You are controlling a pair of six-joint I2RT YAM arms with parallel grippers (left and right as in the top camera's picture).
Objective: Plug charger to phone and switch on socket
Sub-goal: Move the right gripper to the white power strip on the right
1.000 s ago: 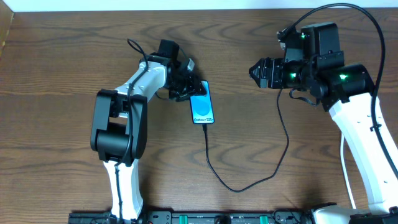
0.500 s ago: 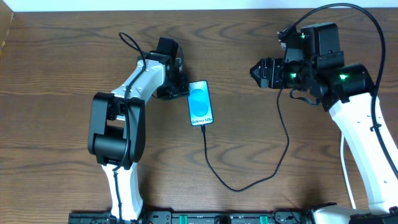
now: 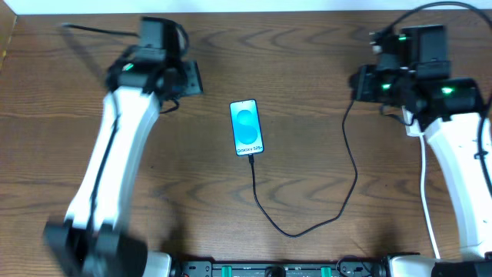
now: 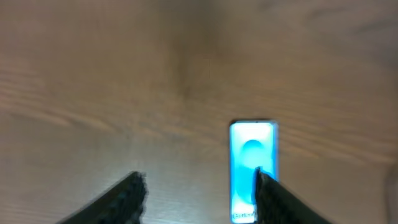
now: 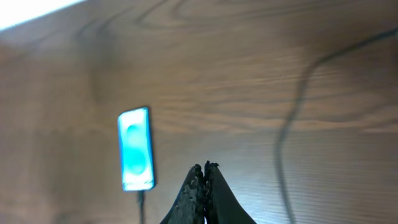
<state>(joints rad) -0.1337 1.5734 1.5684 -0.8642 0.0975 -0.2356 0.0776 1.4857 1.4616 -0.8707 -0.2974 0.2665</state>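
The phone (image 3: pixel 247 128) lies flat mid-table with its light blue screen up; it also shows as the phone (image 4: pixel 252 168) and the phone (image 5: pixel 135 149). The charger (image 3: pixel 350 165), a thin black cable, meets the phone's near end, loops toward the front edge and climbs to the right arm; the cable (image 5: pixel 292 118) also shows in the right wrist view. My left gripper (image 3: pixel 192 78) hangs above the table, up and left of the phone. In its own view the left gripper (image 4: pixel 200 182) is open and empty. My right gripper (image 5: pixel 204 167) is shut on nothing, right of the phone (image 3: pixel 358 81). The socket is out of view.
Brown wood-grain tabletop (image 3: pixel 307 46) all round. A white strip runs along the table's far edge (image 3: pixel 254 6). The arm bases and a black rail sit at the front edge (image 3: pixel 269 269). The right arm's own black lead arcs over its wrist (image 3: pixel 430 6).
My left gripper has let go near the phone and swung up and to the left, away from it. The right gripper has closed and shifted right. The phone still lies at about the same slight tilt.
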